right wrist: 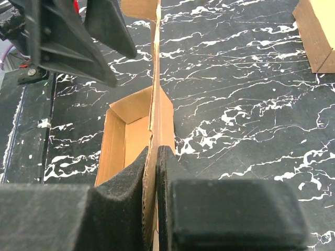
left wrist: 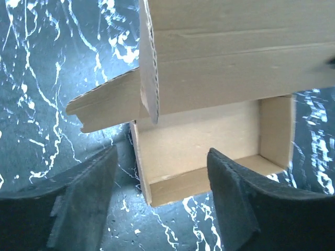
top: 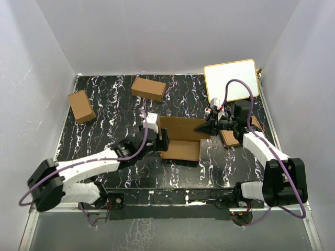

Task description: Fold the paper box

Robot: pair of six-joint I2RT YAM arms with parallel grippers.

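With the box [top: 180, 138] mid-tabletop [top: 115, 104], my right gripper [right wrist: 152, 159] clamped on its lid panel and my left gripper [left wrist: 162, 172] open, empty, at its left end, I should fold that panel over slowly while the left braces the wall.

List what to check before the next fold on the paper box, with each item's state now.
1. Right gripper clamped on the paper box: ok, pads shut on its upright panel.
2. Left gripper gripping: not ok, jaws open, above the tray's left end.
3. Tray walls standing: ok.
4. Side flap tucked: not ok, it sticks out sideways.
5. Left carton and far carton clear of the fold: ok.
6. Left fingers touching cardboard: cannot tell.
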